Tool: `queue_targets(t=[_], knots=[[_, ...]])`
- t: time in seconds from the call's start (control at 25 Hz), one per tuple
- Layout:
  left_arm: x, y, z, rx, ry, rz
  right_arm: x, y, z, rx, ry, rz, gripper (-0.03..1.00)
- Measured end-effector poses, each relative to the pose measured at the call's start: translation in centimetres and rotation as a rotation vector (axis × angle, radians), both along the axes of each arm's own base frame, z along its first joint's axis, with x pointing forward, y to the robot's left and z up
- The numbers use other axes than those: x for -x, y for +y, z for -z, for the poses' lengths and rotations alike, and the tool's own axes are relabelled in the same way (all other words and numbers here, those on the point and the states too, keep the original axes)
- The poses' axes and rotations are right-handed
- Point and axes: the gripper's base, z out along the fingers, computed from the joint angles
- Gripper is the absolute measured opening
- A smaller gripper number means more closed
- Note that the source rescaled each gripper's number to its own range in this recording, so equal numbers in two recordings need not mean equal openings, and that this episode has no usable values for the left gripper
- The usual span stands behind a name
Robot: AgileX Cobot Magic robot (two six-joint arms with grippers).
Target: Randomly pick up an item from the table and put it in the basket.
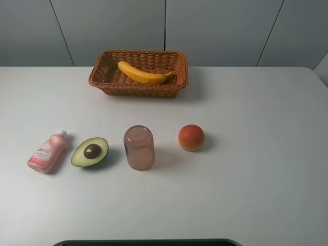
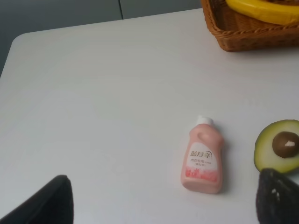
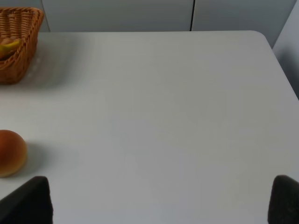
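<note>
The yellow banana (image 1: 143,74) lies inside the brown wicker basket (image 1: 105,82) at the back middle of the white table (image 1: 256,169). The banana (image 2: 266,10) and a corner of the basket (image 2: 233,37) also show in the left wrist view, and the basket's edge (image 3: 21,51) in the right wrist view. My left gripper (image 2: 161,210) is open and empty, low over the table's left side near the pink bottle. My right gripper (image 3: 156,207) is open and empty over the table's right side. Neither gripper shows in the exterior high view.
A row stands in front of the basket: a pink bottle (image 1: 47,152) lying flat, a halved avocado (image 1: 90,152), an upturned brownish cup (image 1: 139,147) and a round orange-red fruit (image 1: 191,138). A dark edge (image 1: 146,242) runs along the table's front.
</note>
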Motion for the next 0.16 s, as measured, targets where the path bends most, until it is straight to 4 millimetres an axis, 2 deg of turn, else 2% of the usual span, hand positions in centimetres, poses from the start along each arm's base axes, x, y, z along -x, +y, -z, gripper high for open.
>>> queue_targets(t=[0.16], knots=[[0.00,0.00,0.00,0.000,0.000,0.000,0.00,0.00,0.00,0.000,0.000,0.000,1.00]])
